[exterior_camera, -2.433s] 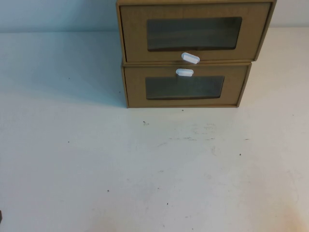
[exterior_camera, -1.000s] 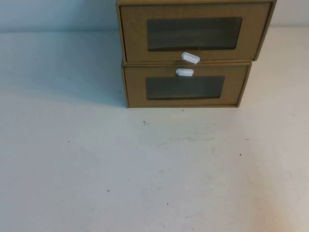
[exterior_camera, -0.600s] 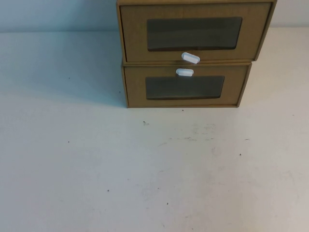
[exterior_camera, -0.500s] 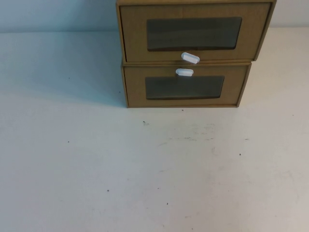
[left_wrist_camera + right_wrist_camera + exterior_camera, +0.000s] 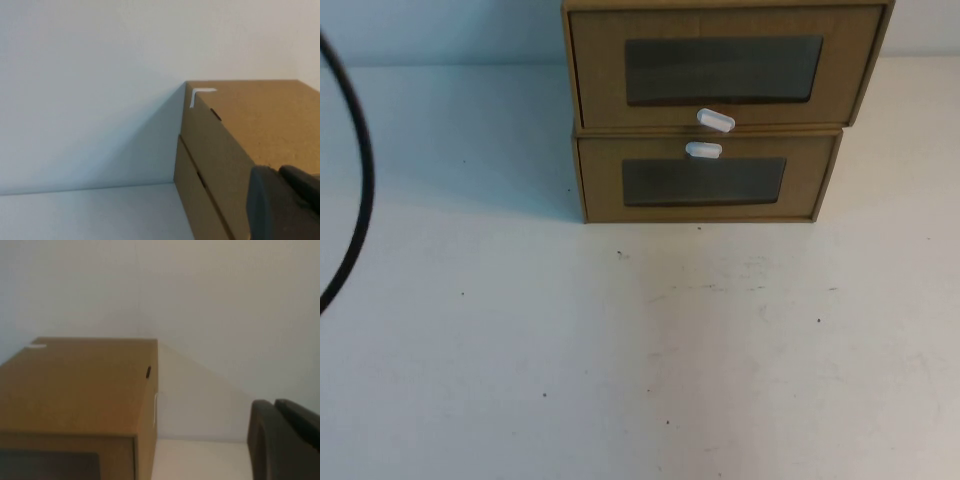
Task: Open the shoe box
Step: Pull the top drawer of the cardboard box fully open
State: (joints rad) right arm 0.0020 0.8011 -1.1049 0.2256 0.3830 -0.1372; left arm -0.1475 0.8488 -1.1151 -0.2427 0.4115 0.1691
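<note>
Two brown cardboard shoe boxes stand stacked at the table's far edge, both closed. The upper box (image 5: 720, 65) has a dark window and a tilted white handle (image 5: 715, 121). The lower box (image 5: 705, 180) has a level white handle (image 5: 703, 151). Neither gripper shows in the high view. The left gripper (image 5: 279, 172) hangs off the stack's left side (image 5: 220, 145), near the height of the top box, fingers together and holding nothing. The right gripper (image 5: 274, 404) is shut and bare, off the right side of the top box (image 5: 85, 385).
A black cable (image 5: 360, 180) curves through the left edge of the high view. The white table (image 5: 640, 350) in front of the boxes carries only small marks. A pale wall (image 5: 100, 75) rises behind the stack.
A black cable has swung into the left of the high view. The boxes and their handles have not moved.
</note>
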